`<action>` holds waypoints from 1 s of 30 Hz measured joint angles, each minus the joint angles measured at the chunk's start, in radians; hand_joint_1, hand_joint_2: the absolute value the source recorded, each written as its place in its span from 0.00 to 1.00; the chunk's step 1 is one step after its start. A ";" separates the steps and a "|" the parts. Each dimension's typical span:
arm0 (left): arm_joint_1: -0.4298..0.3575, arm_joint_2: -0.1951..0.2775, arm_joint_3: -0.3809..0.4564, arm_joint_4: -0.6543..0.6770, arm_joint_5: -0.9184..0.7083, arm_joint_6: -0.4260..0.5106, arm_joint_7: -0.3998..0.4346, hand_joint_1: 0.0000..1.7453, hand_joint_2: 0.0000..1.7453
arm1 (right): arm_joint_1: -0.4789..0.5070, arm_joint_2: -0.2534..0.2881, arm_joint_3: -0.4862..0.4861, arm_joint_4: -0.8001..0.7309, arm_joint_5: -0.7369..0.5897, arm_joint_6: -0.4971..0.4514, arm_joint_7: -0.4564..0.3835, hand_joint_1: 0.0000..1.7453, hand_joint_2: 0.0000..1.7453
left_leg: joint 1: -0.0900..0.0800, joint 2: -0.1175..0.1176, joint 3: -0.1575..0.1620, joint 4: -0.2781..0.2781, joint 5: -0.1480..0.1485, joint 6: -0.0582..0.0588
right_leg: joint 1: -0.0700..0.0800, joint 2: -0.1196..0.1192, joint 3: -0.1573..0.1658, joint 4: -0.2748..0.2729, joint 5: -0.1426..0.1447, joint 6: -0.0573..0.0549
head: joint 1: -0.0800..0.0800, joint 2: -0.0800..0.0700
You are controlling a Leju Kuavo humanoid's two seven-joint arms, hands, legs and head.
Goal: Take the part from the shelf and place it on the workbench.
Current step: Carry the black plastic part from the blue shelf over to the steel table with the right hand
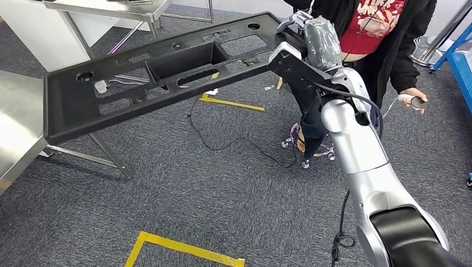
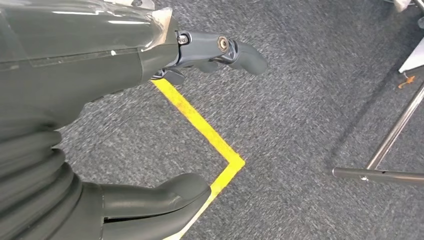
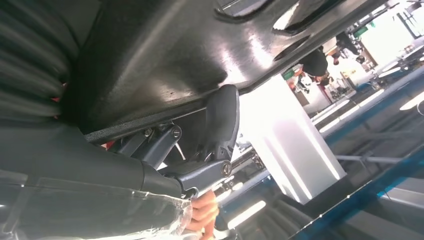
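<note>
The part [image 1: 156, 72] is a long black plastic panel with several cut-outs, held nearly level above the carpet in the head view. My right hand [image 1: 311, 39], wrapped in clear film, grips its right end. In the right wrist view its dark fingers [image 3: 222, 120] press against the glossy underside of the part [image 3: 175, 55]. The part's left end reaches over the edge of the steel workbench [image 1: 16, 122]; I cannot tell whether it touches. My left hand [image 2: 90, 65] hangs over the floor, fingers apart, holding nothing.
A person in a red top and black jacket [image 1: 384, 28] sits close behind my right arm, holding a small controller [image 1: 416, 102]. A second steel table [image 1: 106, 8] stands at the back. Yellow tape [image 1: 183, 248] and a black cable [image 1: 234, 142] lie on the grey carpet.
</note>
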 joint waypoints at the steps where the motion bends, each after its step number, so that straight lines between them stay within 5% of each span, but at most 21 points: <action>1: 0.001 0.000 0.000 0.000 0.000 0.000 0.000 0.00 1.00 | 0.000 0.002 0.000 -0.001 0.000 0.000 0.001 1.00 1.00 | 0.002 0.001 -0.004 0.002 -0.001 -0.005 | -0.001 -0.008 0.002 -0.002 0.002 -0.006 | 0.000 0.000; 3: 0.001 0.001 0.000 -0.001 0.000 0.001 0.000 0.00 1.00 | -0.001 0.005 0.000 -0.003 0.001 0.000 0.001 1.00 1.00 | 0.003 0.037 -0.027 0.043 -0.028 -0.015 | -0.004 -0.026 0.006 -0.006 0.004 -0.020 | -0.002 0.000; 5: -0.001 0.000 0.000 -0.002 0.000 0.001 0.000 0.00 1.00 | -0.002 0.007 0.000 -0.005 0.002 0.001 0.001 1.00 1.00 | 0.006 0.087 -0.084 0.158 -0.084 -0.024 | -0.001 -0.043 0.009 -0.008 0.002 -0.031 | -0.004 0.000; 7: 0.000 0.000 0.000 -0.003 0.002 0.002 0.000 0.00 1.00 | -0.002 0.010 0.001 -0.005 0.003 0.005 0.001 1.00 1.00 | 0.011 0.105 -0.141 0.264 -0.118 -0.030 | 0.003 -0.062 0.009 -0.008 -0.001 -0.035 | -0.004 0.000; 8: 0.002 -0.001 0.000 -0.003 0.005 0.002 0.000 0.00 1.00 | -0.004 0.014 0.001 -0.003 0.004 0.007 0.001 1.00 1.00 | 0.014 0.108 -0.148 0.272 -0.111 -0.032 | 0.003 -0.071 0.009 -0.008 -0.002 -0.036 | -0.004 0.000; 12: 0.004 0.003 0.001 -0.010 0.017 0.003 0.000 0.00 1.00 | -0.026 0.029 0.005 0.012 0.004 0.012 -0.017 1.00 1.00 | 0.012 0.161 -0.038 0.056 -0.012 -0.028 | 0.010 -0.103 0.015 -0.007 -0.009 -0.030 | -0.004 0.000; 14: 0.005 0.006 0.001 -0.015 0.021 0.003 0.000 0.00 1.00 | -0.043 0.037 0.007 0.025 0.003 0.011 -0.029 1.00 1.00 | 0.003 0.174 -0.011 0.010 -0.006 -0.019 | 0.018 -0.118 0.018 -0.007 -0.014 -0.021 | -0.002 0.000; 16: 0.008 0.008 0.002 -0.020 0.022 0.004 0.000 0.00 1.00 | -0.053 0.048 0.010 0.037 0.004 0.010 -0.037 1.00 1.00 | 0.001 0.152 -0.006 0.004 -0.003 -0.006 | 0.021 -0.130 0.022 -0.006 -0.019 -0.011 | -0.001 0.000; 18: 0.010 0.009 0.003 -0.025 0.023 0.005 0.000 0.00 1.00 | -0.060 0.057 0.012 0.046 0.005 0.008 -0.040 1.00 1.00 | 0.003 0.133 0.003 -0.005 0.002 0.008 | 0.017 -0.102 0.011 0.025 -0.038 -0.005 | 0.000 0.000; 20: 0.009 0.009 0.003 -0.029 0.023 0.006 0.000 0.00 1.00 | -0.066 0.060 0.012 0.054 0.005 0.007 -0.042 1.00 1.00 | 0.004 0.113 0.007 -0.010 0.005 0.019 | 0.011 -0.054 -0.043 0.135 -0.081 -0.009 | 0.002 0.000; 23: 0.011 0.009 0.006 -0.032 0.029 0.006 0.000 0.00 1.00 | -0.067 0.064 0.013 0.072 0.006 0.007 -0.044 1.00 1.00 | 0.004 0.074 0.007 -0.009 0.005 0.024 | 0.009 -0.036 -0.131 0.286 -0.118 -0.004 | 0.004 0.000; 24: 0.013 0.008 0.008 -0.032 0.032 0.006 0.000 0.00 1.00 | -0.069 0.066 0.014 0.078 0.006 0.007 -0.044 1.00 1.00 | 0.004 0.060 0.007 -0.008 0.005 0.024 | 0.008 -0.035 -0.128 0.269 -0.102 0.005 | 0.004 0.000; 27: 0.017 0.009 0.018 -0.032 0.037 0.006 0.000 0.00 1.00 | -0.083 0.077 0.020 0.095 0.008 0.007 -0.046 1.00 1.00 | 0.004 0.026 0.003 0.000 0.001 0.016 | -0.001 -0.005 -0.041 0.074 -0.020 0.026 | 0.004 0.000; 30: 0.022 0.012 0.027 -0.034 0.039 0.006 0.000 0.00 1.00 | -0.095 0.091 0.027 0.108 0.008 0.006 -0.052 1.00 1.00 | 0.003 0.003 -0.005 0.006 0.000 -0.002 | -0.001 0.006 -0.005 0.006 -0.002 0.009 | 0.002 0.000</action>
